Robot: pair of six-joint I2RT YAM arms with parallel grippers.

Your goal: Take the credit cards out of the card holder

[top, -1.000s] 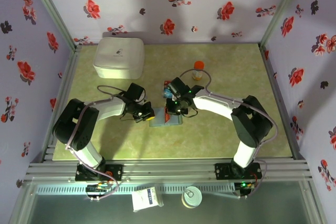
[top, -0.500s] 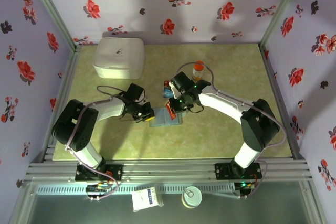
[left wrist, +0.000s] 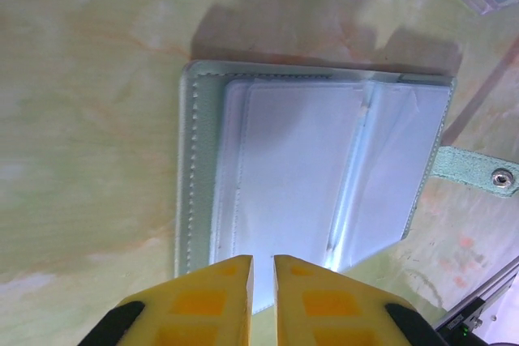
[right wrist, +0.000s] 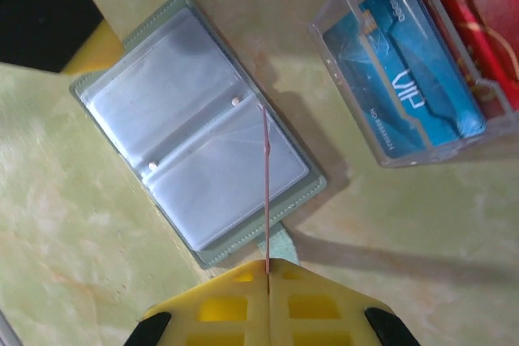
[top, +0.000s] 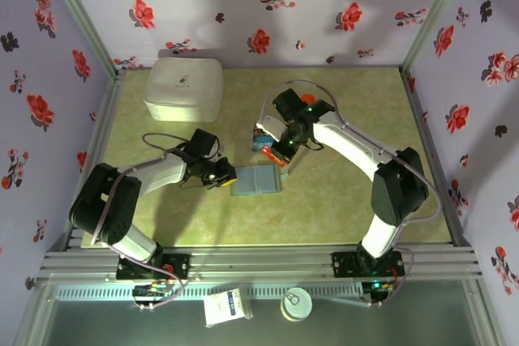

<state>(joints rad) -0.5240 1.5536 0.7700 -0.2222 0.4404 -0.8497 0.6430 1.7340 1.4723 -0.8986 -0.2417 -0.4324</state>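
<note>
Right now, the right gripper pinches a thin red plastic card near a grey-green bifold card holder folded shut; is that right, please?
No: the card holder lies open, per the right wrist view; the right gripper does pinch the red card.

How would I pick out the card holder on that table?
On the green table, look between the two arms. The flat grey-green bifold card holder lies open there. Unlike the clear plastic case just beyond it, its see-through sleeves show no cards.

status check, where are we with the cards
Right gripper shut on red card, out of the card holder. Left gripper a crack open at card holder edge. Blue card in clear tray. Nothing blocking.
</note>
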